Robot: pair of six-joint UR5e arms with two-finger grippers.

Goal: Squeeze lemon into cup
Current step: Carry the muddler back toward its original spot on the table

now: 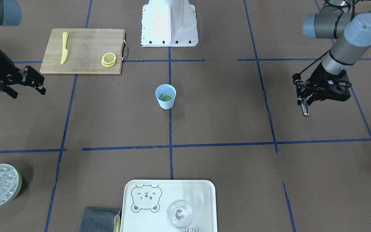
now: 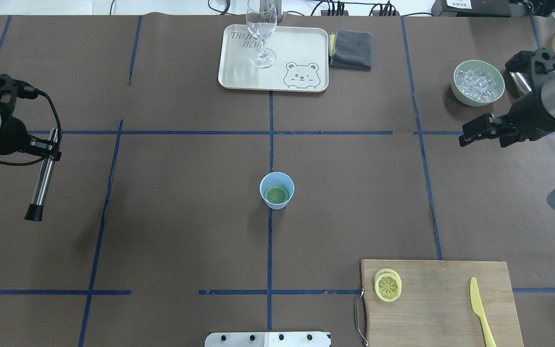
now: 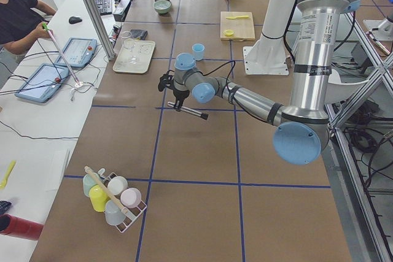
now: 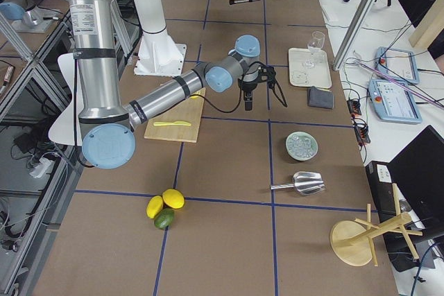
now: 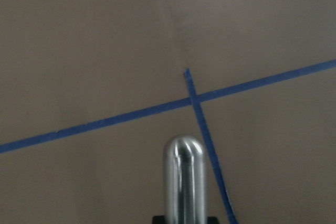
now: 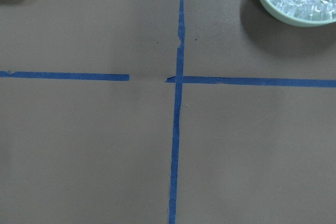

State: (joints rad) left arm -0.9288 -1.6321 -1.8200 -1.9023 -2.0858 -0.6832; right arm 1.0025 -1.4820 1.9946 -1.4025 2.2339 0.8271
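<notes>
Your left gripper [image 2: 46,144] is clamped on a metal rod [image 2: 40,185]. The rod runs out past the fingertips, and its free end points sideways over bare table, not at anything you need. I can't tell its exact tilt, because the views disagree.

The cup [image 2: 277,206] stands upright at the table's centre, on the middle tape line. That puts it well apart from this gripper, off toward the robot's right. 1 lemon slice [image 2: 276,194] lies flat on the cup's bottom, well below the rim.

If pressing that slice is your next step, I judge it turns on this: the cup's mouth faces straight up and is narrow. You'd have to carry the rod sideways to the centre and stand its long axis near upright over the mouth before lowering it.

Your right gripper [image 1: 29,91] hangs with its jaws spread and nothing in them, on the far side of the cup and about as far from it. It is the arm nearer the stack of spare slices [image 2: 387,286] on the cutting board [image 2: 441,299].
</notes>
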